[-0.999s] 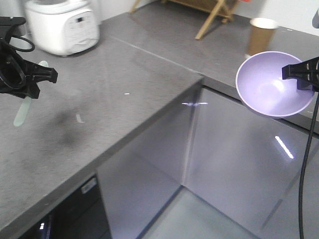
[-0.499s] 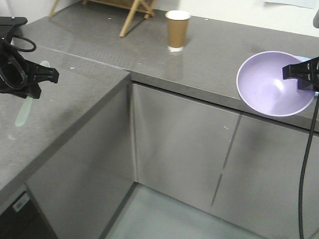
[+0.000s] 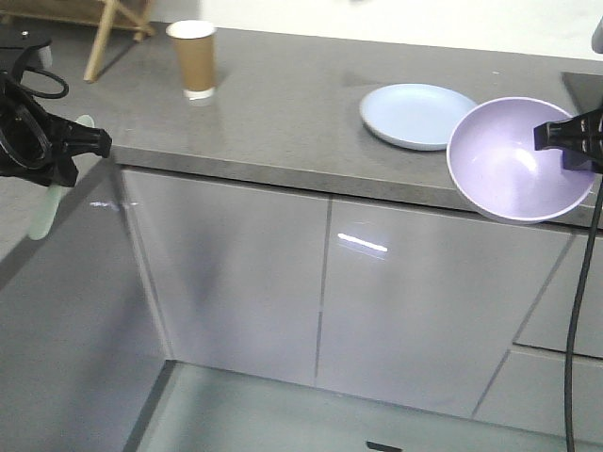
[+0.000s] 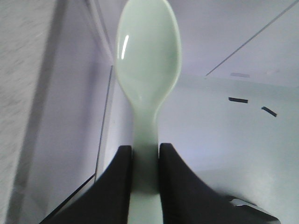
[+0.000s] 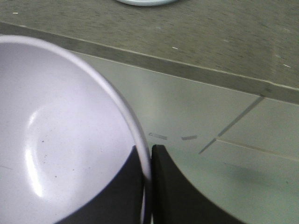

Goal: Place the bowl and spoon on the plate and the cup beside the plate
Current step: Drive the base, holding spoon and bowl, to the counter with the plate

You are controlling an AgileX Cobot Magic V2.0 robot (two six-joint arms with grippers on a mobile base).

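A pale blue plate lies on the grey counter, and its edge shows at the top of the right wrist view. The brown paper cup stands upright far to the plate's left. The lavender bowl hangs tilted in the air in front of the counter edge, just right of the plate. My right gripper is shut on its rim, with the bowl filling the left of that view. My left gripper is shut on the handle of the mint-green spoon, pinched between the jaws off the counter's left end.
Grey cabinet doors run below the counter down to the floor. Wooden legs stand at the back left of the counter. A dark panel sits at the counter's far right. My right arm's cable hangs down.
The whole scene has swung left in the front view: the cup slid from the right to the far left and the plate came into sight. Both grippers keep their holds.
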